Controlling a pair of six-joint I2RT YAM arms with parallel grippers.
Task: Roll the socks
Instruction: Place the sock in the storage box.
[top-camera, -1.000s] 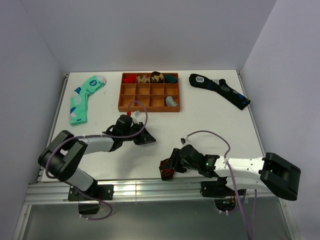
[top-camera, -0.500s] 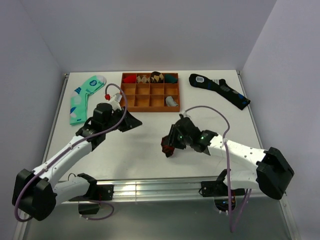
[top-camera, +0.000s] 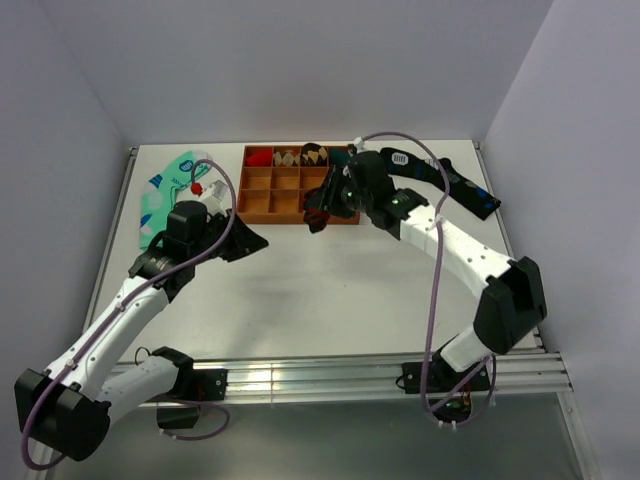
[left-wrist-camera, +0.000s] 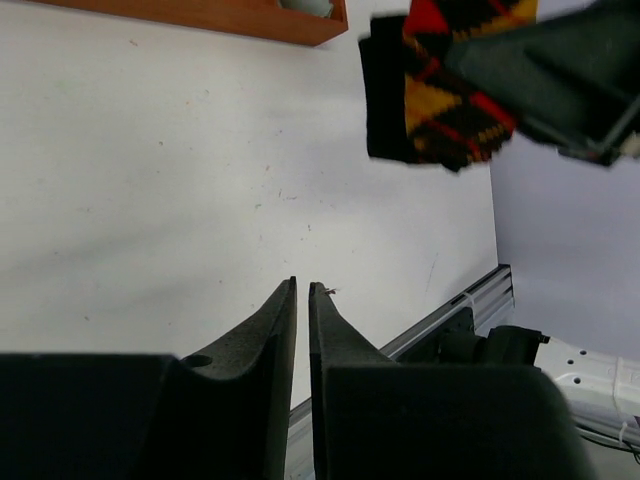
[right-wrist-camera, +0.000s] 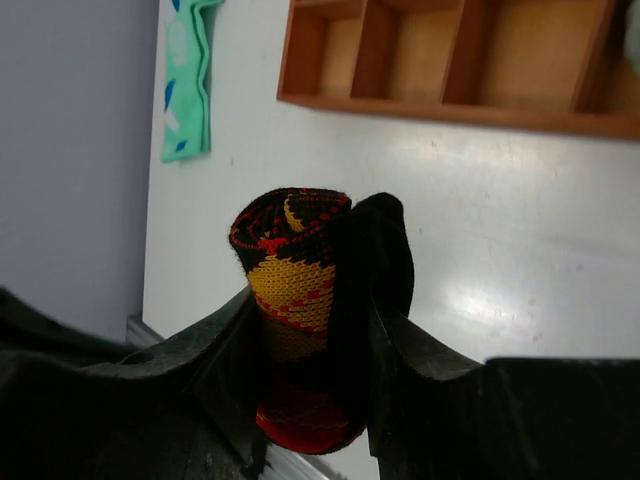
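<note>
My right gripper (top-camera: 322, 212) is shut on the rolled black argyle sock (right-wrist-camera: 300, 290) with red and orange diamonds. It holds the roll in the air just in front of the wooden tray (top-camera: 258, 213). The roll also shows at the top right of the left wrist view (left-wrist-camera: 440, 90). My left gripper (top-camera: 252, 241) is shut and empty, over the bare table left of the middle. Its jaws stand almost touching in the left wrist view (left-wrist-camera: 302, 292).
The tray's back row holds several rolled socks (top-camera: 300, 156), and one more lies in a front right cell (top-camera: 344, 203). A mint green and white sock (top-camera: 166, 195) lies at the back left. A dark navy sock (top-camera: 445, 178) lies at the back right.
My right gripper has carried the rolled sock from the near middle of the table up to the tray's front edge. My left arm has drawn back to the left.
</note>
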